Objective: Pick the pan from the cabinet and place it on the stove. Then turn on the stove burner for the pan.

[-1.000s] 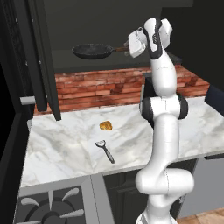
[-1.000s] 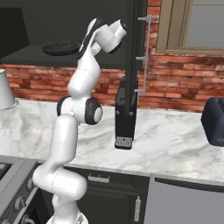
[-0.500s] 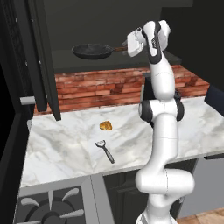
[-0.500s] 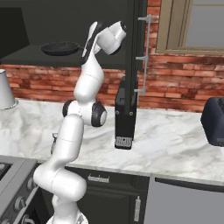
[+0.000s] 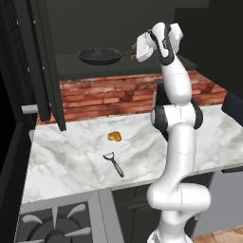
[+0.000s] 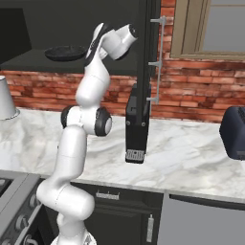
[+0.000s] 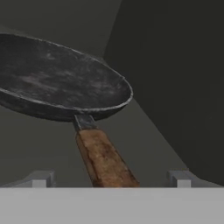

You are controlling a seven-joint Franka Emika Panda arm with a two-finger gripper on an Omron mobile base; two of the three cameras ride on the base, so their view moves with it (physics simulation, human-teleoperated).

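The black pan (image 5: 98, 56) sits on the shelf of the open cabinet (image 5: 45, 66), its brown handle (image 5: 128, 52) pointing right. My gripper (image 5: 138, 49) is raised at the handle's end and stands open. In the hand view the pan (image 7: 61, 81) lies just ahead, and its handle (image 7: 103, 159) runs back between my two fingertips (image 7: 40, 179), with a gap on each side. From the right, the pan (image 6: 65, 52) is level with my gripper (image 6: 91, 50). The stove (image 5: 57, 223) lies low at the left, below the counter's edge.
A silver-headed peeler (image 5: 114, 163) and a small orange bit (image 5: 114, 136) lie on the marble counter (image 5: 71, 156). The cabinet's open door (image 6: 146, 76) with its bar handle (image 6: 160, 57) hangs right of my arm. A dark toaster (image 6: 234, 131) stands far right, a silver vessel (image 6: 5, 98) far left.
My gripper has crept a little to the left, closer in along the pan's handle. The pan has stayed where it was.
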